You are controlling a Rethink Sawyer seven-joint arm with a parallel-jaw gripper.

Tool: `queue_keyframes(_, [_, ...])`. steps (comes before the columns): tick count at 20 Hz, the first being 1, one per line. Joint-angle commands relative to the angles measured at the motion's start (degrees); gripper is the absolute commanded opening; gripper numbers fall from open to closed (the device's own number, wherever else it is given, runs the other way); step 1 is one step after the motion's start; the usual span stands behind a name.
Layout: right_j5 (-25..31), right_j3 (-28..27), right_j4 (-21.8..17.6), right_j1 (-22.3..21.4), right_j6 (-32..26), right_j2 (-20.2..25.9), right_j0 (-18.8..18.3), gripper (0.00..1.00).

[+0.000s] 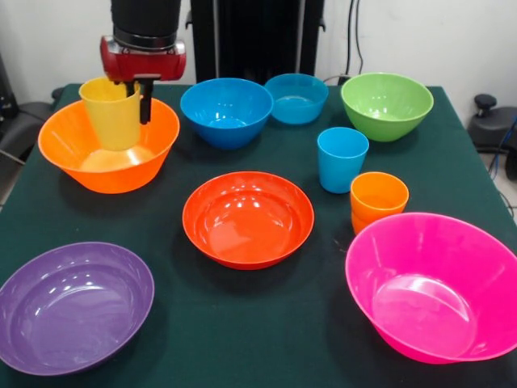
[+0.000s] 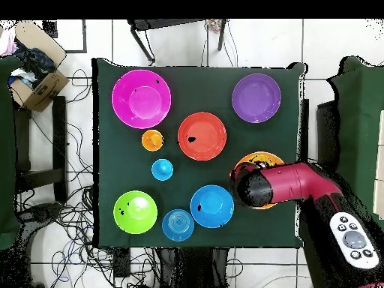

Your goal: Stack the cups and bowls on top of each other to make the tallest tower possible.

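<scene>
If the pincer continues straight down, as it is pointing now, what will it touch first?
Probably the inside bottom of the big orange bowl. The pincer points down and holds the yellow cup above that bowl, so the cup's base should meet it first; the exact gap is unclear.

The end effector (image 1: 136, 101) hangs vertically, fingers clamped.

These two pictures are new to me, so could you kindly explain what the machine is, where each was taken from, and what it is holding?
It is a robot arm with a gripper at its end. One picture looks across the green table toward the robot; the other looks straight down. The gripper holds a yellow cup inside the big orange bowl. Loose on the table are purple, red-orange, pink, green and two blue bowls, a blue cup and orange cups.
</scene>
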Motion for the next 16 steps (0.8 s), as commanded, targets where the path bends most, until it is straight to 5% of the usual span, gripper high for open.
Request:
queue_keyframes(1, [3.1, -3.5, -7.6, 7.0, -20.9, 5.1, -2.5, 0.0])
queue_keyframes(8, [-1.9, -4.5, -12.1, 13.3, -14.9, 4.4, -3.5, 0.0])
queue_keyframes(16, [-0.1, -3.9, -12.8, 13.4, -13.2, 4.3, -3.5, 0.0])
